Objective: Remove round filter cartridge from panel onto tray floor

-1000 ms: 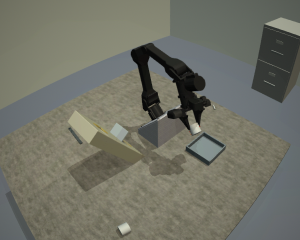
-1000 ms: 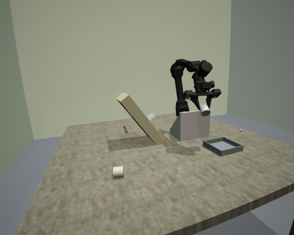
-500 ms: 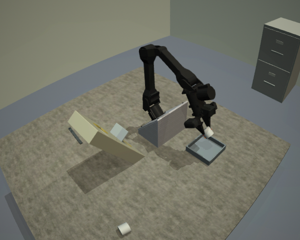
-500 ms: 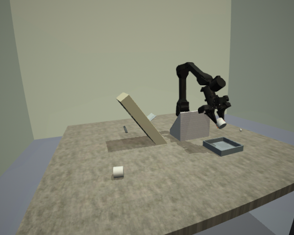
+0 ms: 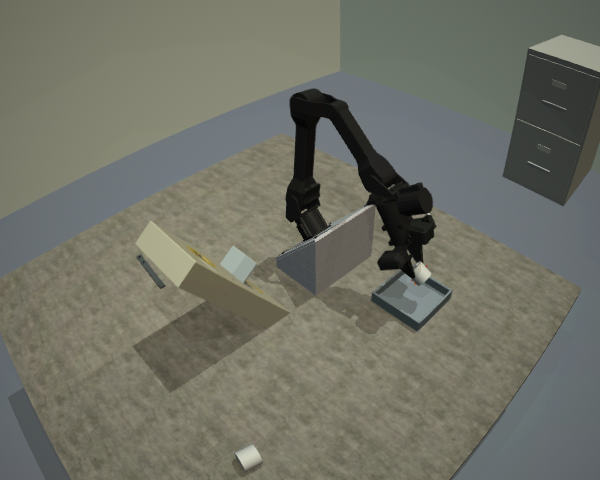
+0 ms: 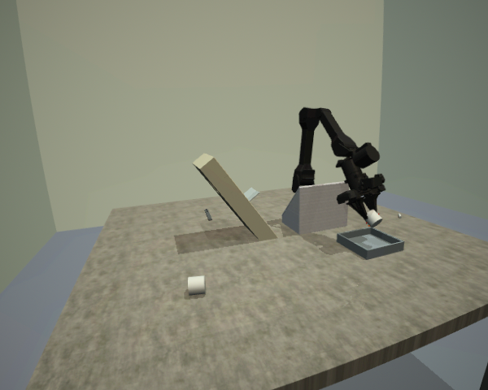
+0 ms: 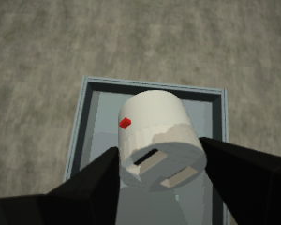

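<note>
My gripper (image 7: 158, 149) (image 5: 416, 272) (image 6: 371, 215) is shut on the white round filter cartridge (image 7: 155, 127) (image 5: 422, 271) (image 6: 373, 217). The cartridge has a small red mark on its side and two narrow slots on the face toward the wrist camera. I hold it a little above the grey-blue tray (image 5: 428, 313) (image 6: 387, 249) (image 7: 81, 112), over the tray's far part. The tray floor below it holds nothing. The beige service panel (image 5: 207, 273) (image 6: 232, 195) leans tilted on the table, left of the arm.
A grey wedge block (image 5: 336, 253) (image 6: 320, 207) stands between panel and tray. A second white cylinder (image 5: 247, 457) (image 6: 196, 284) lies near the table's front. A small pale block (image 5: 238, 262) rests by the panel, a dark strip (image 5: 150, 271) behind it. A filing cabinet (image 5: 561, 118) stands far right.
</note>
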`<state>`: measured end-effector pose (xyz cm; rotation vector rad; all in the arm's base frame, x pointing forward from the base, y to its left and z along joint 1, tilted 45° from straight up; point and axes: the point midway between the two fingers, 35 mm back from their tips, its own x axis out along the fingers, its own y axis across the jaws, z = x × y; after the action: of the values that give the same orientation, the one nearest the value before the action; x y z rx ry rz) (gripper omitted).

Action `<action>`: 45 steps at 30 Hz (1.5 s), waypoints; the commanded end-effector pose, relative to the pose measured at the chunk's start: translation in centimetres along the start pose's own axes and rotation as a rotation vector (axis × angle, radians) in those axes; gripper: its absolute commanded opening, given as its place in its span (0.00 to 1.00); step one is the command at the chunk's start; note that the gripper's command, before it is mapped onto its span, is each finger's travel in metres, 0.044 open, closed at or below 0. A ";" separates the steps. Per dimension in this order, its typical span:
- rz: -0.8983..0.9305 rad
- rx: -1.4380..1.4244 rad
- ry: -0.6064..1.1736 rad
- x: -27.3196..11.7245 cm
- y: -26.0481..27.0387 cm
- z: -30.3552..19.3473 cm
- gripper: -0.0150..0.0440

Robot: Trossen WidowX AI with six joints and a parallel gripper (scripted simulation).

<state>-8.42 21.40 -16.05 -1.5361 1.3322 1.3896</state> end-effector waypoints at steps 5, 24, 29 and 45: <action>0.006 0.004 0.016 3.8 0.1 -2.8 0.25; 0.001 0.001 0.027 4.1 0.0 -3.3 0.92; 0.001 0.001 0.027 3.2 0.0 -2.6 1.00; 0.005 0.005 0.012 -1.2 0.1 0.3 1.00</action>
<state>-8.52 22.17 -14.91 -1.5371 1.3419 1.3861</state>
